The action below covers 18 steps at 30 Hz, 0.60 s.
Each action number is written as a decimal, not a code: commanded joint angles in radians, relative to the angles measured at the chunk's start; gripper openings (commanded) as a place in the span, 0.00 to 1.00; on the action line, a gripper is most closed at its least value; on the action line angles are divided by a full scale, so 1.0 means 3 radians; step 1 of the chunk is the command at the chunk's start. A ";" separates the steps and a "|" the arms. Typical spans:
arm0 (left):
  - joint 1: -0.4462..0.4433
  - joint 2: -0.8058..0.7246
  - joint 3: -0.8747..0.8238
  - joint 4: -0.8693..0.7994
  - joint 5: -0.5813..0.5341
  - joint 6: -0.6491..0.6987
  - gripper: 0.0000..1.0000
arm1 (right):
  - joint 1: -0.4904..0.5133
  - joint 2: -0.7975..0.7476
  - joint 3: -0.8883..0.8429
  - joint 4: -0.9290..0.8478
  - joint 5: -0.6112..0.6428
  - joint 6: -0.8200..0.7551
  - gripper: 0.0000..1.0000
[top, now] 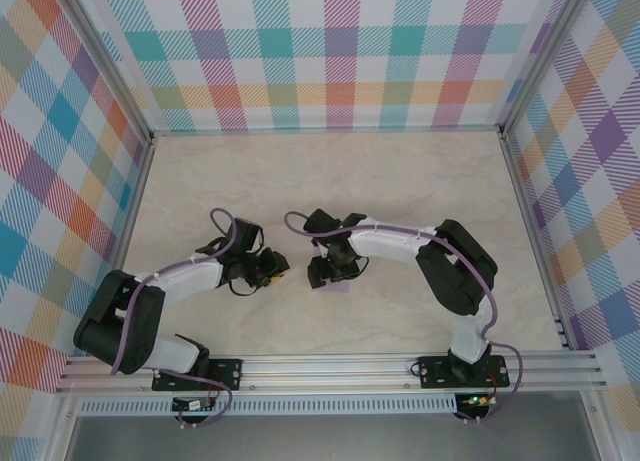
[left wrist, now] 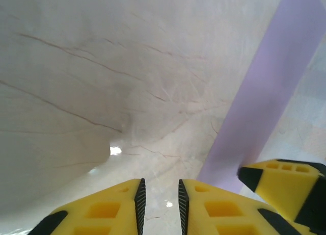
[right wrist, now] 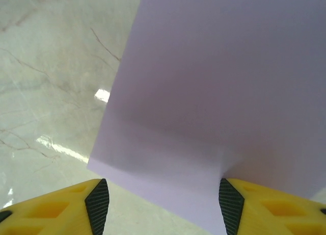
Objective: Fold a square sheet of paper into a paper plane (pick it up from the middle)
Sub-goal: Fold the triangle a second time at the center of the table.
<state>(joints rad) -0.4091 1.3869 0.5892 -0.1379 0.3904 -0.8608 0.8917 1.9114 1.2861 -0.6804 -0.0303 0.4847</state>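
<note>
The square sheet of paper (right wrist: 214, 77) is lavender and lies on the marble table with a faint crease across it near my right fingers. My right gripper (right wrist: 163, 194) stands open over its near edge, the jaws wide apart, and its right fingertip (right wrist: 230, 204) touches the sheet. From above, a bit of the paper (top: 337, 286) peeks out under the right gripper (top: 335, 266). My left gripper (top: 272, 269) is just left of it. In the left wrist view the left gripper (left wrist: 159, 186) is open by a narrow gap with bare table between the pads, and the paper (left wrist: 265, 102) runs as a strip at the right.
A yellow finger of the right gripper (left wrist: 288, 189) sits close to my left fingers on the right. The marble table (top: 330, 171) is ringed by plaid walls, with an aluminium rail (top: 330, 366) along the near edge.
</note>
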 commanded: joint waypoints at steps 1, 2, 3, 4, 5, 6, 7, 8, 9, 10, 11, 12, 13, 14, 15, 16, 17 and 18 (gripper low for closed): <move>0.0121 -0.0167 0.0051 -0.0287 -0.0165 -0.0045 0.29 | 0.0127 -0.0118 0.0241 -0.0146 0.0453 -0.0059 0.59; 0.0148 -0.0193 0.0046 -0.0321 -0.0181 -0.0043 0.30 | 0.0155 -0.0101 0.0276 -0.0159 0.0442 -0.0034 0.58; 0.0173 -0.0208 0.0038 -0.0337 -0.0182 -0.0044 0.30 | 0.0183 -0.0081 0.0302 -0.0174 0.0442 -0.0005 0.56; 0.0196 -0.0223 0.0028 -0.0339 -0.0177 -0.0043 0.31 | 0.0211 -0.0047 0.0336 -0.0216 0.0455 0.0015 0.55; 0.0212 -0.0233 0.0008 -0.0323 -0.0167 -0.0045 0.31 | 0.0242 -0.0003 0.0376 -0.0240 0.0448 0.0024 0.55; 0.0218 -0.0239 -0.0002 -0.0311 -0.0162 -0.0050 0.32 | 0.0262 0.0039 0.0414 -0.0260 0.0439 0.0045 0.55; 0.0222 -0.0237 -0.0013 -0.0295 -0.0159 -0.0050 0.32 | 0.0278 0.0099 0.0455 -0.0292 0.0423 0.0068 0.55; 0.0224 -0.0227 -0.0025 -0.0282 -0.0146 -0.0045 0.32 | 0.0289 0.0155 0.0486 -0.0321 0.0407 0.0093 0.55; 0.0228 -0.0219 -0.0031 -0.0276 -0.0137 -0.0045 0.32 | 0.0299 0.0198 0.0514 -0.0350 0.0409 0.0112 0.55; 0.0228 -0.0205 -0.0036 -0.0277 -0.0133 -0.0044 0.32 | 0.0302 0.0232 0.0527 -0.0374 0.0411 0.0134 0.56; 0.0229 -0.0197 -0.0041 -0.0272 -0.0123 -0.0045 0.32 | 0.0312 0.0254 0.0524 -0.0386 0.0409 0.0148 0.58; 0.0229 -0.0195 -0.0049 -0.0269 -0.0120 -0.0041 0.32 | 0.0315 0.0263 0.0515 -0.0386 0.0410 0.0161 0.59; 0.0229 -0.0193 -0.0059 -0.0262 -0.0115 -0.0044 0.32 | 0.0320 0.0278 0.0509 -0.0397 0.0405 0.0165 0.60; 0.0229 -0.0188 -0.0069 -0.0254 -0.0115 -0.0045 0.32 | 0.0321 0.0304 0.0514 -0.0417 0.0404 0.0164 0.61; 0.0233 -0.0190 -0.0076 -0.0251 -0.0115 -0.0043 0.32 | 0.0328 0.0325 0.0522 -0.0436 0.0410 0.0160 0.62; 0.0229 -0.0190 -0.0082 -0.0242 -0.0113 -0.0045 0.32 | 0.0335 0.0349 0.0519 -0.0447 0.0423 0.0151 0.63; 0.0234 -0.0189 -0.0087 -0.0241 -0.0117 -0.0048 0.32 | 0.0337 0.0372 0.0522 -0.0461 0.0441 0.0149 0.63; 0.0234 -0.0190 -0.0095 -0.0241 -0.0119 -0.0050 0.32 | 0.0342 0.0404 0.0528 -0.0484 0.0455 0.0144 0.64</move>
<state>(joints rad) -0.3515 1.3338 0.5758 -0.1932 0.3538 -0.8715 0.9874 2.0094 1.4288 -0.7761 0.0837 0.5156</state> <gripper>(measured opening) 0.317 0.635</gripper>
